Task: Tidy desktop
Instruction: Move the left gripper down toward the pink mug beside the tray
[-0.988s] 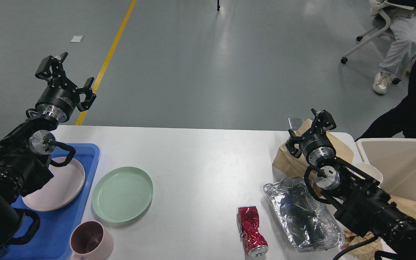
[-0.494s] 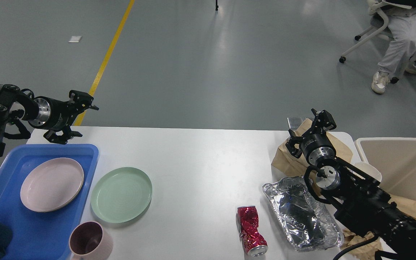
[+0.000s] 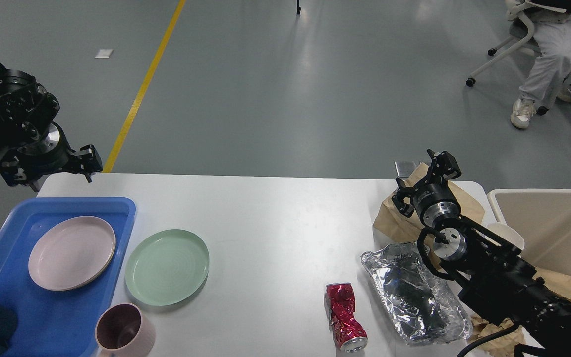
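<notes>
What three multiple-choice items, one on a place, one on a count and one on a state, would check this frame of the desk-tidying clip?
1. Where does the pink plate lie?
A. in the blue tray
B. in the beige bin
C. on the floor

2. How many plates are in view?
A. one
B. two
C. four

3. In what state is the red can?
A. upright and intact
B. crushed, lying on its side
C. held in a gripper

Answers: 1 A, the plate sits inside the tray's rim. 2 B, the pink plate and the green plate on the desktop. 3 B, it is crumpled and lies flat, no gripper near it.
</notes>
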`<move>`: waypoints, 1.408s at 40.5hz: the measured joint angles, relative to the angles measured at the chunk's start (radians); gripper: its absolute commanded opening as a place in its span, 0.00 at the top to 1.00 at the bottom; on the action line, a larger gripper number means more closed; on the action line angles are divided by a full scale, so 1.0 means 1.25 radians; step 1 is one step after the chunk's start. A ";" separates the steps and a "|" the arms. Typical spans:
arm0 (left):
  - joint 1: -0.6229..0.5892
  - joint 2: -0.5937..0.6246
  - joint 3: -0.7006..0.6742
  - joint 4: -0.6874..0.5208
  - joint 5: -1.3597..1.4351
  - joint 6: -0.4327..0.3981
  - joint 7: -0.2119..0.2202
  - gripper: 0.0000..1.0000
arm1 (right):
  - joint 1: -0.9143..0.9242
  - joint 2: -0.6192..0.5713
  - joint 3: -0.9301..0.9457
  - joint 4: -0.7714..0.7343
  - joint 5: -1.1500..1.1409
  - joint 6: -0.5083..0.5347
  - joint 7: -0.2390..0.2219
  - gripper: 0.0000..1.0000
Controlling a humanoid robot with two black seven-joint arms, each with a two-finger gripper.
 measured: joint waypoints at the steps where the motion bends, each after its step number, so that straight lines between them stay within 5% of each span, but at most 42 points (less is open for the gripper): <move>1: -0.015 -0.002 0.018 -0.015 0.001 0.000 0.000 0.03 | 0.000 0.000 0.000 0.000 0.000 0.000 0.000 0.00; 25: -0.170 -0.057 0.065 -0.512 0.005 0.000 -0.001 0.03 | 0.000 0.000 0.000 0.000 0.000 0.000 0.000 0.00; 57: -0.084 -0.056 0.068 -0.572 0.020 0.000 -0.001 0.03 | 0.000 0.000 0.000 0.000 0.000 0.000 0.000 0.00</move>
